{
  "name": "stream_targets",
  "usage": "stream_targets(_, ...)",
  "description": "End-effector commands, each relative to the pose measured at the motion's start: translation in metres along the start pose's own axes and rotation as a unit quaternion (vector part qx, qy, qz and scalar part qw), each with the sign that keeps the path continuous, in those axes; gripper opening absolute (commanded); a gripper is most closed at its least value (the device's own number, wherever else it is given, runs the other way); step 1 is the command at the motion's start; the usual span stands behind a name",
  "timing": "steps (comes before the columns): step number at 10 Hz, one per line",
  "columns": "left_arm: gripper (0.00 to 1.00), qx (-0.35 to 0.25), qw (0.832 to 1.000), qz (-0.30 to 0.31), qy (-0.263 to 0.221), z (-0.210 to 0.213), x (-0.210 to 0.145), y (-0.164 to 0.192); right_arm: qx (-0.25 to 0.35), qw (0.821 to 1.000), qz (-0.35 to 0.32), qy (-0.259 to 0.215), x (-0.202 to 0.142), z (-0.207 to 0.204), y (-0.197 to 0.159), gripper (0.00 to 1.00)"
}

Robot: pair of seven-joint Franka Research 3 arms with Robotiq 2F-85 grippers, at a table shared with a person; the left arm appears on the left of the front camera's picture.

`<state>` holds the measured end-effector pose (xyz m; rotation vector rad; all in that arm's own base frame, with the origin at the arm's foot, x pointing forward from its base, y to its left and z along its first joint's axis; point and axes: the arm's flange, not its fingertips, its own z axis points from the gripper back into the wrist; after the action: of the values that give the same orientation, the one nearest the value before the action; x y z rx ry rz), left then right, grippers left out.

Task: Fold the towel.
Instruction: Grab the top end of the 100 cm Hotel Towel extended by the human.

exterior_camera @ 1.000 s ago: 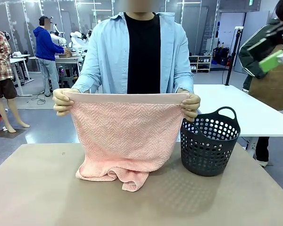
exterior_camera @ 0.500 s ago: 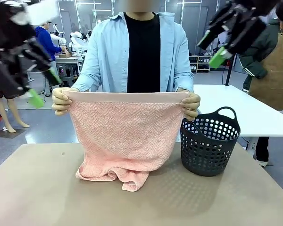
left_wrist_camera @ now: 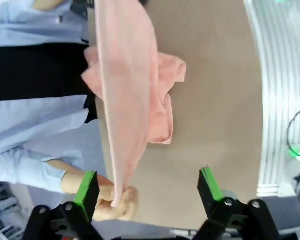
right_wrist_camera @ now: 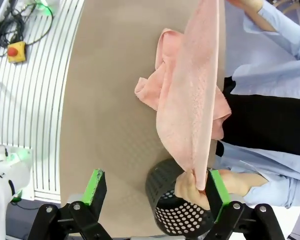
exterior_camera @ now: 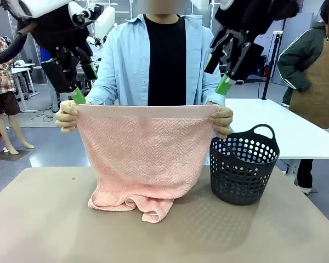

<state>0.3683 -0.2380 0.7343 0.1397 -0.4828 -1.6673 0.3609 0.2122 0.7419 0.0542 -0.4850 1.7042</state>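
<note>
**Towel held up as a sheet, both grippers spread above its top corners**

Your widest reference is the surface (exterior_camera: 274,230), well below both grippers. It carries the towel's bunched lower end and a basket. The towel (exterior_camera: 145,159) hangs as a flat sheet between and below your two grippers, with its smooth band pulled straight along the top. I judge the person (exterior_camera: 164,60) beyond it holds it this way to offer one top corner to each gripper. The basket, dark and perforated, stands on the surface below your right gripper, just beside the hanging cloth. It looks like the place the towel came from, not part of this step.

Your left gripper (exterior_camera: 85,83) hovers just above its corner, jaws spread wide with nothing between them. Your right gripper (exterior_camera: 216,76) hangs a little higher over the opposite corner, equally spread and empty.

One hand (exterior_camera: 68,116) pinches the corner just below your left gripper, and the other hand (exterior_camera: 222,120) pinches the corner below your right.

In the left wrist view the pinched corner sits close to one green pad (left_wrist_camera: 87,187), not midway between the jaws. The right wrist view shows the same offset toward one pad (right_wrist_camera: 213,182).

My reading is that you should centre each gripper over its corner before closing. The person's fingers sit right at the grasp points, so aim for the band just inboard of them.
</note>
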Motion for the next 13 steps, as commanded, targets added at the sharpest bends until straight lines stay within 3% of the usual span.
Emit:
stream_targets(1, 1.0, -0.015, 0.999, 0.039, 0.003, -0.001, 0.003, 0.018, -0.01, 1.0, -0.007, 0.024, 0.011, -0.002, -0.01, 1.0)
stream_targets(3, 1.0, -0.014, 0.999, 0.047, -0.005, -0.002, -0.001, 0.021, -0.016, 0.999, -0.035, 0.018, 0.012, -0.001, -0.011, 1.0)
stream_targets(4, 1.0, -0.007, 0.999, 0.032, -0.003, -0.01, -0.004, 0.02, 0.0, 1.0, 0.003, 0.014, 0.005, -0.008, -0.006, 1.0)
stream_targets(9, 1.0, -0.007, 0.999, 0.032, -0.003, -0.01, -0.004, 0.02, -0.001, 1.0, -0.005, 0.011, 0.008, -0.006, -0.008, 1.0)
stream_targets(13, 1.0, -0.02, 0.999, 0.04, 0.022, -0.031, -0.006, 0.03, 0.013, 0.998, -0.029, 0.061, 0.029, -0.043, -0.04, 1.0)
